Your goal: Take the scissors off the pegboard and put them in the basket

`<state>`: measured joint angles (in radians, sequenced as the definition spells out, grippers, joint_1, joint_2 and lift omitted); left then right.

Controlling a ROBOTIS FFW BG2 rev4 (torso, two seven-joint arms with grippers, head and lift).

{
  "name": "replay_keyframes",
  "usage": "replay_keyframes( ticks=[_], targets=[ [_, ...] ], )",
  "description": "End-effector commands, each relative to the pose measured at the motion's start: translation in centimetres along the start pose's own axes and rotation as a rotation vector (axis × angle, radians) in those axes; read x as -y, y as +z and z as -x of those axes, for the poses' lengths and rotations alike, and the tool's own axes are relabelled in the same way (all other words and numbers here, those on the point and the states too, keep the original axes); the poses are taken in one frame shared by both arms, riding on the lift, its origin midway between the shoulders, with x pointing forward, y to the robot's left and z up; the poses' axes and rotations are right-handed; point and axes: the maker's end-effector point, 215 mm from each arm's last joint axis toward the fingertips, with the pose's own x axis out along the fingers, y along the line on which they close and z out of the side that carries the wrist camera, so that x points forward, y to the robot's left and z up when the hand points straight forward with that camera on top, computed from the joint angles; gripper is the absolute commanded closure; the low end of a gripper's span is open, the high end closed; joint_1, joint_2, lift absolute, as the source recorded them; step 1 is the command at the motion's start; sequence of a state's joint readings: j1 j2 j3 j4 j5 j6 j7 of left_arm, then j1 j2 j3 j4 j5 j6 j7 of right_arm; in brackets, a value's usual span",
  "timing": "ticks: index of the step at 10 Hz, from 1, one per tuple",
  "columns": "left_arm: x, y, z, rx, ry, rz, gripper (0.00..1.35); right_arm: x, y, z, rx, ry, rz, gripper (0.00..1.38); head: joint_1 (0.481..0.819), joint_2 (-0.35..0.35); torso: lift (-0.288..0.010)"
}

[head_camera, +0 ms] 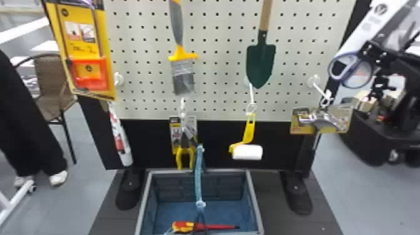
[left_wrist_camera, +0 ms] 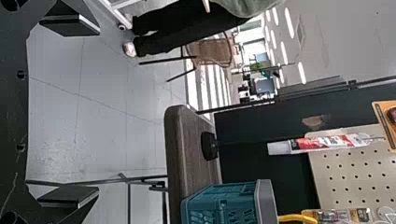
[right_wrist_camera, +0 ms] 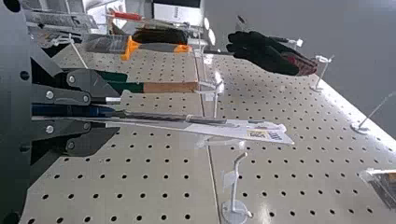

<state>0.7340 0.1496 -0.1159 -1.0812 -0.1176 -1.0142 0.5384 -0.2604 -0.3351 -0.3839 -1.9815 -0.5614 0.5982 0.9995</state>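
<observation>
Beside the upper right edge of the pegboard (head_camera: 218, 67), you have the scissors (head_camera: 350, 71) raised in the right claw (right_wrist_camera: 116, 113). Its fingers are closed onto the blue handles, one on each side, with the blades and their white card (right_wrist_camera: 266, 135) pointing upward from the grip. The left claw (left_wrist_camera: 99, 111) holds nothing; its two fingers stand wide apart.

Status, step 1 (removal): judged complete, or nearly so. The right wrist view shows a hook (right_wrist_camera: 234, 186) standing apart from the card. Another fitting lies behind the card, and you cannot tell from this angle whether the two touch; verify clearance before any large travel.

Status, step 2 (transfer): outstanding. The basket (head_camera: 254, 203) sits on the table (head_camera: 281, 220), well below the scissors and toward the middle of the head view. A red and yellow screwdriver (head_camera: 215, 227) lies inside it.

Status, step 3 (release): outstanding. You will need to bring the scissors inward and down, position them over the basket opening, then part the right fingers. Keep to one side of the raised basket handle (head_camera: 198, 178) (the long card could catch on it). On the way, allow room for the hammer (head_camera: 325, 120) and the paint roller (head_camera: 247, 152), both hanging low on the route.
</observation>
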Motion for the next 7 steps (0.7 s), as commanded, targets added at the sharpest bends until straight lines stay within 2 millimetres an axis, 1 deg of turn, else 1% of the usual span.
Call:
replay_keyframes(
  ticks=[1,3,5,6,7],
  targets=[
    [0.0,0.1,0.0,0.003,0.000,0.002,0.10,-0.5,-1.1,0.5,0.041,-0.028,-0.049,1.19,0.549,0.000,-0.100],
    [0.3,0.4,-0.2,0.015,-0.010,0.000,0.10,-0.1,-3.9,1.2,0.091,-0.065,-0.159,1.19,0.549,0.000,-0.100],
    [0.2,0.2,0.0,0.007,-0.007,0.000,0.10,-0.7,-6.6,1.9,0.116,-0.107,-0.242,1.19,0.549,0.000,-0.100],
    [0.3,0.2,0.1,0.006,-0.006,0.003,0.10,-1.3,-7.5,2.2,0.117,-0.125,-0.266,1.19,0.549,0.000,-0.100],
    [0.3,0.2,0.1,0.007,-0.003,0.004,0.10,-2.0,-7.6,2.4,0.110,-0.145,-0.263,1.19,0.549,0.000,-0.100]
  ],
)
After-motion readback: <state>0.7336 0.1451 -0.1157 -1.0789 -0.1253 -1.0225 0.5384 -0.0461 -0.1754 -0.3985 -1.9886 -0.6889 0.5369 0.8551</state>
